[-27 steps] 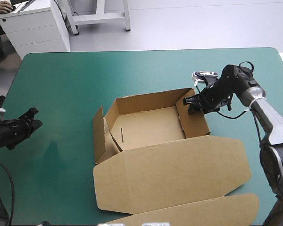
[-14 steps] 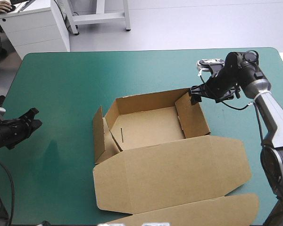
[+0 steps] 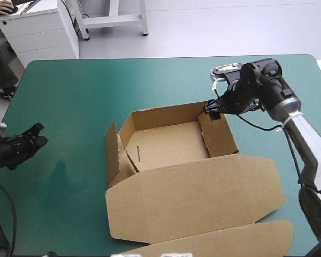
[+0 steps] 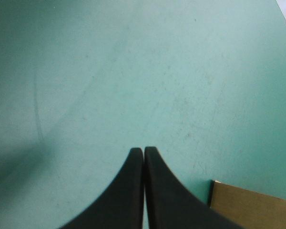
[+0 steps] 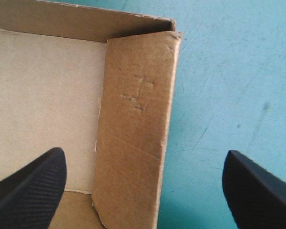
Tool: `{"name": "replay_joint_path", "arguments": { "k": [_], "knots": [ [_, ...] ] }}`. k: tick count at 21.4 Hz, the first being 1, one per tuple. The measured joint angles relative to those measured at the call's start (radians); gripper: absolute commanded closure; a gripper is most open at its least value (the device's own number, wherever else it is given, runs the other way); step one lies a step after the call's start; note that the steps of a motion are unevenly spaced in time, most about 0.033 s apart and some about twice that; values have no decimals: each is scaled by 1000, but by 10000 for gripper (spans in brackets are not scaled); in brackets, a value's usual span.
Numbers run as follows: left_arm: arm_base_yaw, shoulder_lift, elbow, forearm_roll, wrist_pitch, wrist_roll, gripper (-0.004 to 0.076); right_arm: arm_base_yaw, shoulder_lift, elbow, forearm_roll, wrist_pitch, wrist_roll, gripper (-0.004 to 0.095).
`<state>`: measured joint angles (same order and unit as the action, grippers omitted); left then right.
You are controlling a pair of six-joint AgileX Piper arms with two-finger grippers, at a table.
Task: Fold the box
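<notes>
Box of brown board sits open on the teal-green surface, a little toward the right and near sides. Its tray lies toward the far side, and the lid lies flat between the tray and the near edge. The lid's end flap reaches the near edge itself. The tray's far wall and right wall stand raised and meet at the far right corner, while the left wall's flap splays outward, away from the tray.

The right gripper hangs over that far right corner, at the far end of the right wall. In the right wrist view the right gripper stands wide open and holds nothing. Its black fingers straddle the box at the right wall, one over the tray's floor and the other over the bare cover outside. Whether either finger touches the board cannot be told. A few short creases mark the wall's inner face.

The left gripper lies low by the surface's left edge, well apart from the box. In its own wrist view the left gripper is closed, its fingers meeting in one point with nothing between them, over bare cover.
</notes>
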<state>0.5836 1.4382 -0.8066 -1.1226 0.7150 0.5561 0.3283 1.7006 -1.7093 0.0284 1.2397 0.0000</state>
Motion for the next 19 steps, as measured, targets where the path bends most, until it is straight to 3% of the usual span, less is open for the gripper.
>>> {"name": "replay_joint_path", "arguments": {
  "k": [6, 19],
  "knots": [
    [-23, 0, 0, 0, 3, 5, 734, 0, 13, 93, -10, 0, 0, 89],
    [-29, 0, 0, -1, -5, 12, 734, 0, 172, 95, 9, -45, -10, 99]
  ]
}}
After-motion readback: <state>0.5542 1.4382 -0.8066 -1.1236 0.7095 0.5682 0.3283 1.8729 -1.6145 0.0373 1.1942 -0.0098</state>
